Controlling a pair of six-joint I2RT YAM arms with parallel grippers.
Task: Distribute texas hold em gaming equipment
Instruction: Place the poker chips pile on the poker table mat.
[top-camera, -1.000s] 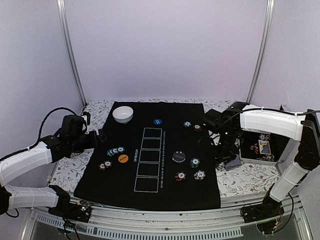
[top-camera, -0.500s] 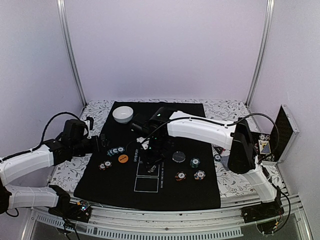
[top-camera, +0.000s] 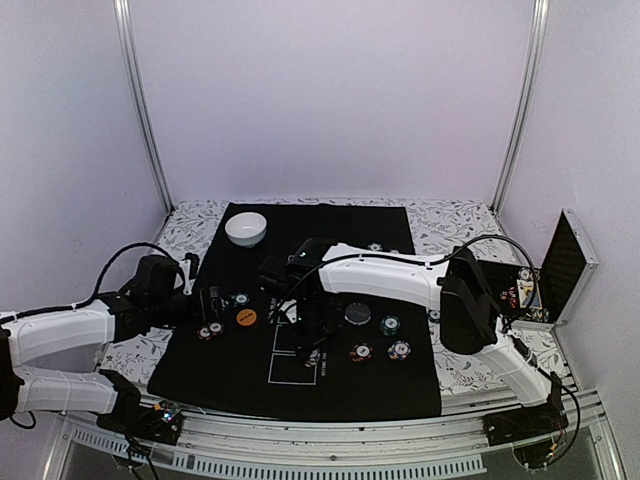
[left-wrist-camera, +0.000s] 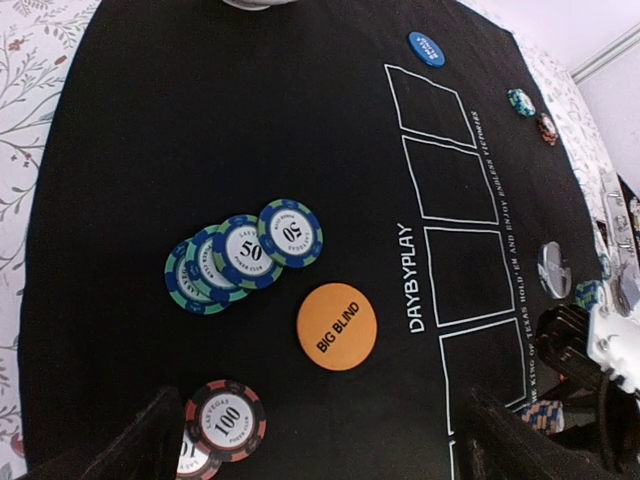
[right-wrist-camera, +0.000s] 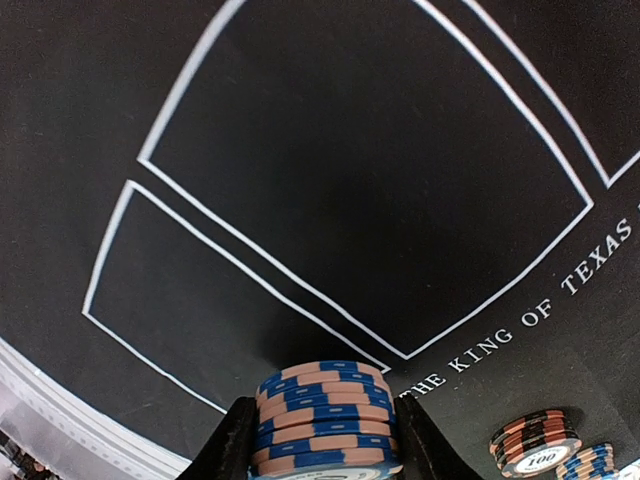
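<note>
The right arm has swung from the open case (top-camera: 560, 268) at the table's right side over to the near half of the black mat (top-camera: 350, 395), and the left arm has drawn slightly closer to the front. The right gripper (top-camera: 312, 346) is partly closed on an orange-and-blue chip stack (right-wrist-camera: 325, 410), a finger pressed to each side. The stack sits over the white line between the two nearest rectangles, close to the mat's front edge. I cannot tell whether its base touches the cloth. Both rectangles under it are bare, and a red 100 stack (right-wrist-camera: 535, 445) stands apart to one side. The left gripper (left-wrist-camera: 335, 450) hovers over the mat's left part, jaws spread wide and holding nothing. The mat carries five white rectangles in a row. There are three discs: a blue disc (left-wrist-camera: 426, 48), an orange BIG BLIND disc (left-wrist-camera: 337, 326) and a dark disc (top-camera: 358, 313). Four teal 50 chips (left-wrist-camera: 243, 255) lie fanned and overlapping, and two red 100 chips (left-wrist-camera: 225, 420) lie by the left finger. A teal far stack (left-wrist-camera: 520, 102) and a dark far stack (left-wrist-camera: 546, 127) stand at the far right. One teal near stack (top-camera: 390, 324) and a second orange-and-blue stack (top-camera: 399, 350) stand on the near right. One white bowl (top-camera: 245, 228) sits at the far left corner.
</note>
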